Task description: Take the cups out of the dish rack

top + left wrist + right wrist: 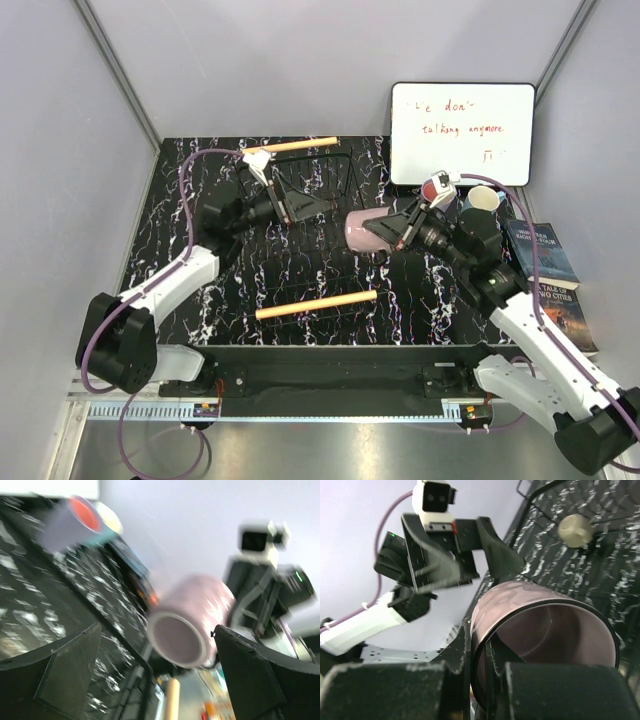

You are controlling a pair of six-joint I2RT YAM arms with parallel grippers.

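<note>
The mauve-pink cup (362, 230) lies on its side in the air near the middle of the bench (200, 290), by the right side of the dish rack (316, 302). The right end effector (395, 230) is clamped on its rim, one finger inside the mouth and one outside. The cup's base points at the left end effector (305, 205), which hangs over the rack with its fingers spread wide and nothing between them, just apart from the cup. Toward the far right corner stand a cup showing coral at its mouth (437, 187) and a light blue cup (482, 200), just before the whiteboard (462, 133). Books (545, 258) lie along the right edge.
</note>
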